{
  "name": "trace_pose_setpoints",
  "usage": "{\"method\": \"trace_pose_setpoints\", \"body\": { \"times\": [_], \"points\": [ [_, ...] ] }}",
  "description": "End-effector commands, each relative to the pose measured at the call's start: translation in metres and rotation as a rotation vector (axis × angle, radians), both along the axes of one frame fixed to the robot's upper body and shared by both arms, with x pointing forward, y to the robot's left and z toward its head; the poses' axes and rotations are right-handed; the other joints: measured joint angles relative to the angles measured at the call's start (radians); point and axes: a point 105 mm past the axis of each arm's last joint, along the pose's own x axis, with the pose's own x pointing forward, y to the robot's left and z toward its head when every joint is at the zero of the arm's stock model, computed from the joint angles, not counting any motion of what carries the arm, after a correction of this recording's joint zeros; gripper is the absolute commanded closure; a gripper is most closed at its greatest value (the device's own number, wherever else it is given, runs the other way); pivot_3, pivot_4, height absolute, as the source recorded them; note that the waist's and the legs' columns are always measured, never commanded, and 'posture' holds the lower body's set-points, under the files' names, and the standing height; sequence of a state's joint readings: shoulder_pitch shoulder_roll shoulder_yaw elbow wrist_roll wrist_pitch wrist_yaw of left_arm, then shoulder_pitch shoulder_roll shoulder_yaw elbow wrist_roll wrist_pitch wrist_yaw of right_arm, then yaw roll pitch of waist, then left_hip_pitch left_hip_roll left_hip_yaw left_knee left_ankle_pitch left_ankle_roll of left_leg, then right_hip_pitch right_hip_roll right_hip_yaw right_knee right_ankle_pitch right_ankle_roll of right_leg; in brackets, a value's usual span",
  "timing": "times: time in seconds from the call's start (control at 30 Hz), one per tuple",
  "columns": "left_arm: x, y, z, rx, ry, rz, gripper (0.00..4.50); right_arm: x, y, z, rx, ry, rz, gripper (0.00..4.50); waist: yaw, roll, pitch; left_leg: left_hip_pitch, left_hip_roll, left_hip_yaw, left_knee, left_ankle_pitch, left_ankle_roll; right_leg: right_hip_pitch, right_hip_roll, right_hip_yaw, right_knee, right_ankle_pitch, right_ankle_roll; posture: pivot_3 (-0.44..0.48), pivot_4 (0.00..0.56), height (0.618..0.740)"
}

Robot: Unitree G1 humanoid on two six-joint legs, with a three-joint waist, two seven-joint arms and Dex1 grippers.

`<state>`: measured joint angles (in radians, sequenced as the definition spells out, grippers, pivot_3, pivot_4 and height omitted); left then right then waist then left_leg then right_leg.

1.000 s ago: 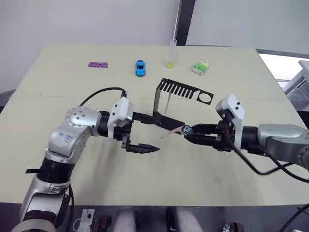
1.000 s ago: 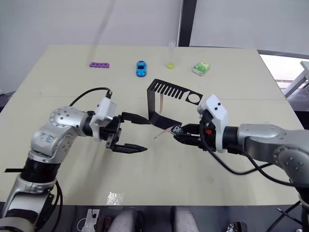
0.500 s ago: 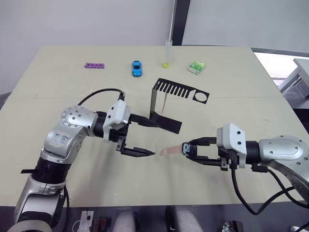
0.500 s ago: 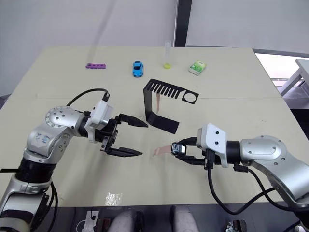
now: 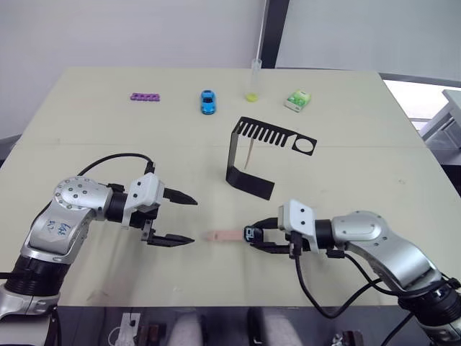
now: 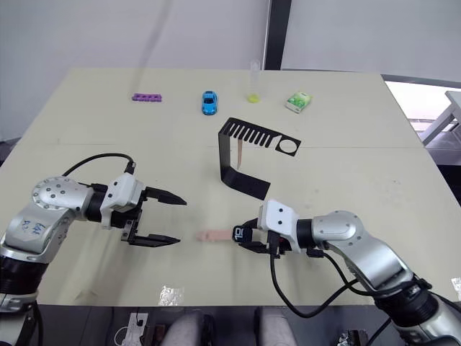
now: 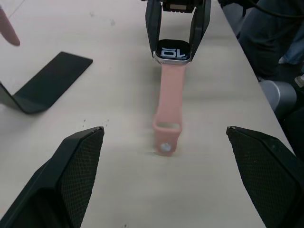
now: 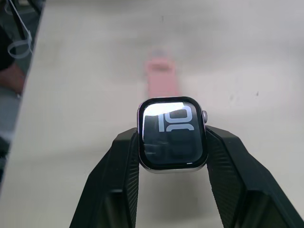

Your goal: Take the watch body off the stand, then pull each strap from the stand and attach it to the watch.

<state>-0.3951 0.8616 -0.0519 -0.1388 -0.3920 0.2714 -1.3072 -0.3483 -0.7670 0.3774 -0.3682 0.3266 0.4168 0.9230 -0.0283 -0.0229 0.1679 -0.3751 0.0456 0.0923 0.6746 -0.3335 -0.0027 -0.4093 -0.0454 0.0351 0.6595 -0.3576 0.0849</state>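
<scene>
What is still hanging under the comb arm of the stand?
One pink strap hangs under the stand's comb arm. Its upper end is hidden behind the slots. The other strap is already on the watch, held by the right tool.

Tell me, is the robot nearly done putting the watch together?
About halfway. The watch body is off the stand, pinched in the right gripper, with one pink strap joined on. The left gripper waits open. The second strap hangs on the stand.
</scene>
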Motion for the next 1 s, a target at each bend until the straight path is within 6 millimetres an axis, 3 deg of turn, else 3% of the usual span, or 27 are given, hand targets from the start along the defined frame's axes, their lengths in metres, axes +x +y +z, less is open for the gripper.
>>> {"method": "trace_pose_setpoints", "body": {
  "times": [0.03,0.13,0.33,0.5,0.63,0.7,0.8,0.9,1.0],
  "points": [
    [-0.002,-0.003,0.001,0.006,-0.04,-0.018,0.03,0.009,0.001,-0.005,-0.057,-0.038,0.023,2.98,-0.003,0.0,0.0,0.0,0.0,0.0,0.0,0.0,0.0,0.0,0.0,0.0,0.001,0.0,0.0,0.0,0.15,0.74],
    [-0.003,-0.006,-0.001,-0.002,-0.035,-0.025,0.03,0.013,-0.002,-0.007,-0.088,-0.046,0.026,2.98,-0.002,0.0,0.0,0.0,0.001,0.0,0.0,0.0,0.0,-0.001,0.001,0.0,0.001,0.0,0.0,0.0,0.15,0.74],
    [0.005,-0.008,-0.002,-0.044,-0.004,0.001,0.0,0.016,-0.009,0.01,-0.077,-0.029,0.047,0.11,-0.002,0.0,0.0,0.0,0.001,0.0,0.001,0.0,0.0,-0.001,0.001,0.0,0.003,0.0,0.0,0.0,0.15,0.74],
    [0.007,0.009,-0.002,-0.087,0.024,0.103,0.0,-0.005,-0.046,0.039,-0.038,-0.02,0.046,0.05,0.002,0.0,0.0,-0.001,0.001,0.0,0.002,-0.002,0.001,0.0,0.0,-0.001,0.003,0.0,0.0,0.0,0.15,0.74],
    [0.007,0.042,0.01,-0.256,0.06,0.356,0.0,-0.015,-0.107,0.066,0.081,-0.023,-0.236,0.05,0.0,0.0,0.0,-0.001,0.001,-0.001,0.002,-0.002,0.001,0.001,0.0,-0.001,0.003,0.0,0.0,0.0,0.15,0.74],
    [0.009,0.064,0.01,-0.323,0.075,0.506,0.0,-0.022,-0.141,0.068,0.134,-0.025,-0.411,0.05,0.002,0.0,0.0,0.001,0.002,-0.001,0.0,-0.002,0.001,0.002,0.0,-0.001,0.003,0.0,0.0,0.0,0.15,0.74],
    [0.012,0.095,0.015,-0.408,0.067,0.692,0.0,-0.035,-0.176,0.061,0.154,-0.039,-0.596,0.05,0.001,-0.001,-0.001,0.003,0.001,-0.001,0.0,-0.002,0.001,0.005,0.0,-0.001,0.0,0.0,0.0,0.0,0.15,0.74],
    [0.011,0.12,0.018,-0.498,0.092,0.82,0.0,-0.049,-0.192,0.055,0.19,-0.034,-0.714,0.05,0.0,-0.001,-0.001,0.011,0.001,-0.002,-0.003,-0.004,0.005,0.014,0.0,-0.001,-0.004,0.0,0.0,0.0,0.15,0.74],
    [0.013,0.12,0.017,-0.501,0.098,0.822,0.0,-0.05,-0.188,0.053,0.229,-0.032,-0.734,0.05,-0.004,-0.001,-0.001,0.02,0.0,0.001,-0.01,-0.005,0.004,0.019,0.0,0.001,-0.005,0.0,0.0,0.0,0.15,0.74]
  ]
}}
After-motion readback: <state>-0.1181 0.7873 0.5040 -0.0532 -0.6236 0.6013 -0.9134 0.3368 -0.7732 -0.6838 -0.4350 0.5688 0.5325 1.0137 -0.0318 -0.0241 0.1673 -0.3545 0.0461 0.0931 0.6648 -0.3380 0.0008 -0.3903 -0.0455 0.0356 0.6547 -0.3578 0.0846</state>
